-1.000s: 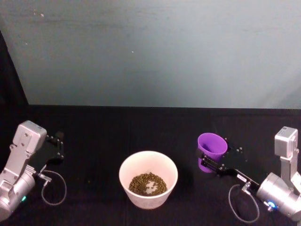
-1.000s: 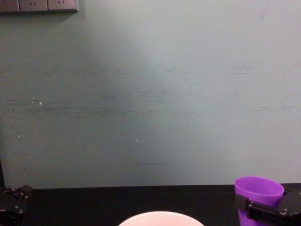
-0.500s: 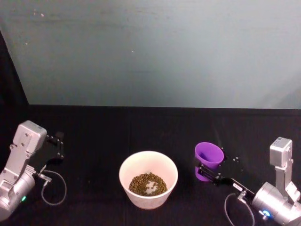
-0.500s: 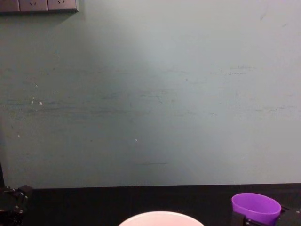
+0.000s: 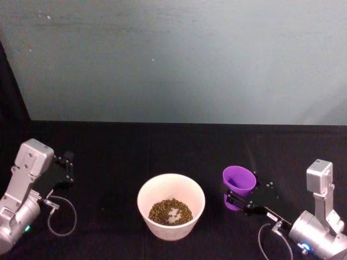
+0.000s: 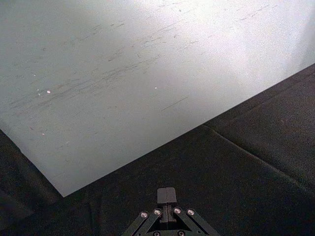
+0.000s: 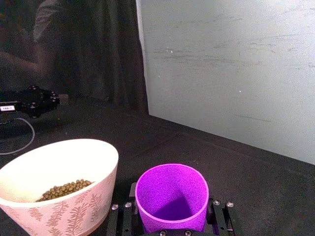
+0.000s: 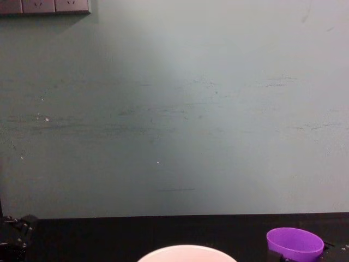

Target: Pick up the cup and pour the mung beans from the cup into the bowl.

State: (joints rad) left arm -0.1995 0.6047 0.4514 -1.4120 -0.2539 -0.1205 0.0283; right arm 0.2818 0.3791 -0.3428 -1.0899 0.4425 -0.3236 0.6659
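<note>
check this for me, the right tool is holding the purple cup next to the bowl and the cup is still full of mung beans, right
Not quite. The right tool does hold the purple cup next to the bowl, but the cup is empty: the right wrist view looks straight into it and shows bare purple plastic. The mung beans lie in the bowl, as the head view shows.

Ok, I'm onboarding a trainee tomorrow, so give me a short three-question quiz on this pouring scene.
1. True or false: the cup still has mung beans in it.
2. Which gripper holds the cup: A) left gripper, B) right gripper?
3. Fill in: the mung beans lie in the ___.

Key: 1 false, its inside looks empty in the right wrist view. 2 B; the left gripper sits parked at the table's left side. 3 bowl.
</note>
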